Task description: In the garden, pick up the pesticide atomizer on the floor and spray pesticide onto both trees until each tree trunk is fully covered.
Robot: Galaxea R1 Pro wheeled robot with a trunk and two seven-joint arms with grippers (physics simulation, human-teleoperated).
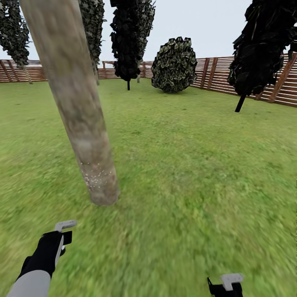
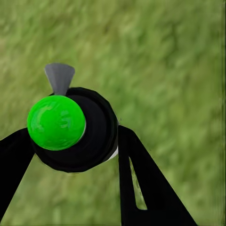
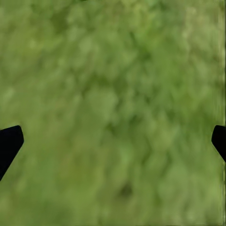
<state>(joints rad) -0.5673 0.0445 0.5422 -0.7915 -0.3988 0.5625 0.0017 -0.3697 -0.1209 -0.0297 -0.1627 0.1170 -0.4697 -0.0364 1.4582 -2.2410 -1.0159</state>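
A small dark round atomizer with a bright green cap (image 2: 70, 129) is clamped between the left gripper (image 1: 62, 235) fingers (likely light, rigid; best gripped around its body); white pesticide specks (image 1: 97, 175) dot the mottled grey-brown trunk (image 1: 78, 111) on the lawn (image 1: 198, 165); the right gripper (image 3: 113, 141) jaws are held apart.

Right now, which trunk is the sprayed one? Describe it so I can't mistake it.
On the lawn inside the slatted fence, it is the thick tree trunk nearest the robot, leaning across the head view's left. Unlike the thin-stemmed dark trees behind, it has mottled grey-brown bark with white specks near its base.
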